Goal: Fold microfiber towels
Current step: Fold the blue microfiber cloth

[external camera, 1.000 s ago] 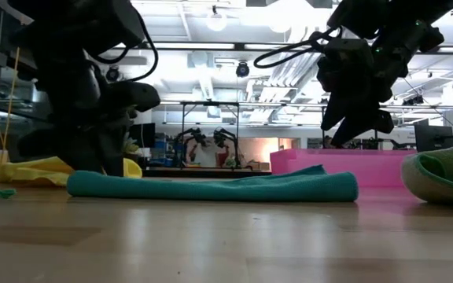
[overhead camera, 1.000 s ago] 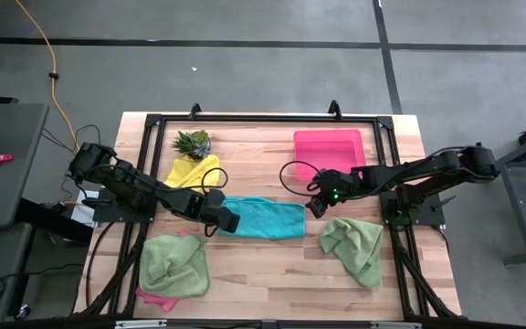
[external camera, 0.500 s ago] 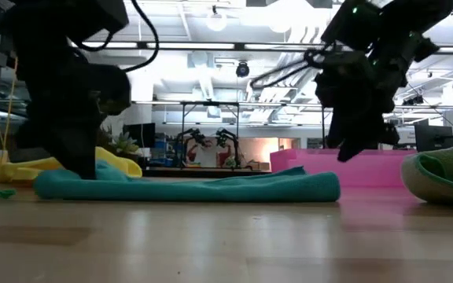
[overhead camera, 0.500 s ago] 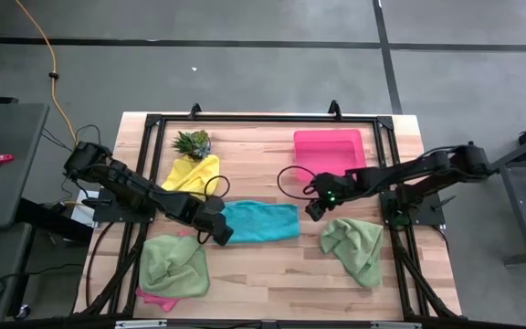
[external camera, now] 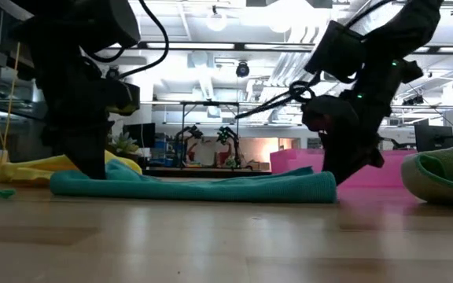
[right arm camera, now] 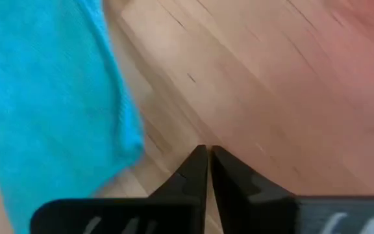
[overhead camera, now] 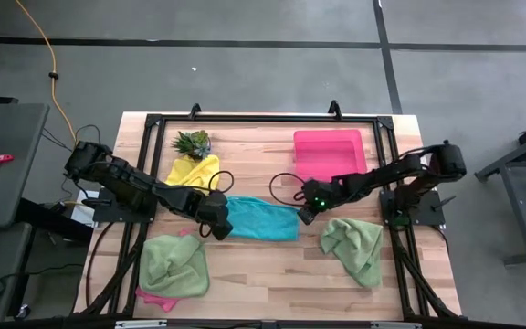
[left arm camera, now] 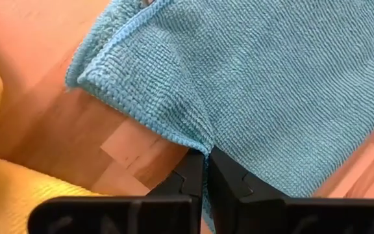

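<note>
- Our left tool [left arm camera: 205, 170] is closed, pinching the edge of the teal microfiber towel [overhead camera: 261, 217] near its left corner.
- Our right tool [right arm camera: 208, 170] is closed at the towel's right end; it seems to meet bare wood, so a grip there is doubtful.
- The towel lies mid-worktop [overhead camera: 272, 265], already folded into a strip.
- We judge it light, limp and grippy: take corners or hems, expect sag.

light: bright overhead ceiling lamps [external camera: 289, 12] | glare: low view | blur: right wrist view
</note>
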Motion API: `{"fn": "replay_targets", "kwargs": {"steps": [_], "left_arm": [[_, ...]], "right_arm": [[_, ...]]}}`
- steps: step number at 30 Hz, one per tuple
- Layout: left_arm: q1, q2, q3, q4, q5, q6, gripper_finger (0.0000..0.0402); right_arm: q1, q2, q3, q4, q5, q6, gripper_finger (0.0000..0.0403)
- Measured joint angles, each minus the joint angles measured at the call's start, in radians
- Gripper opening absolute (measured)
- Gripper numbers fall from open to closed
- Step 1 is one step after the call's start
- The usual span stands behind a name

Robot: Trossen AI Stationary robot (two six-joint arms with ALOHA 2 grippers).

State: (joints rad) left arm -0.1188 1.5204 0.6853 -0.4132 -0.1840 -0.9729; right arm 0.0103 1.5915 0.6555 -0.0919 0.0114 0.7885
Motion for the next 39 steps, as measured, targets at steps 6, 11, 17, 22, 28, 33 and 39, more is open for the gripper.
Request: {"fn": "replay_targets", "kwargs": {"steps": [6, 11, 17, 22, 28, 33, 39], "left_arm": [[0.001, 0.000, 0.000, -0.002, 0.000, -0.011, 0.0001], [0.001, -0.001, 0.000, 0.005, 0.000, -0.022, 0.0001], [0.001, -0.002, 0.001, 0.012, 0.000, -0.031, 0.0000], [0.001, -0.002, 0.001, 0.018, 0.000, -0.055, 0.0000], [0.001, -0.002, 0.001, 0.020, 0.000, -0.055, 0.0000], [0.001, -0.002, 0.001, 0.020, -0.001, -0.045, 0.0000], [0.001, -0.002, 0.001, 0.021, -0.001, -0.045, 0.0000]], "right_arm": [[0.030, 0.079, 0.071, 0.056, -0.008, -0.015, 0.0005], [0.051, 0.162, 0.159, 0.050, -0.047, -0.052, 0.0001], [0.080, 0.176, 0.278, 0.059, -0.150, -0.158, 0.0000], [0.099, 0.176, 0.330, 0.034, -0.206, -0.263, 0.0000], [0.132, 0.176, 0.330, -0.002, -0.248, -0.362, 0.0000], [0.145, 0.149, 0.330, -0.096, -0.189, -0.426, 0.0000], [0.094, 0.065, 0.330, -0.417, -0.017, -0.347, 0.0000]]}}
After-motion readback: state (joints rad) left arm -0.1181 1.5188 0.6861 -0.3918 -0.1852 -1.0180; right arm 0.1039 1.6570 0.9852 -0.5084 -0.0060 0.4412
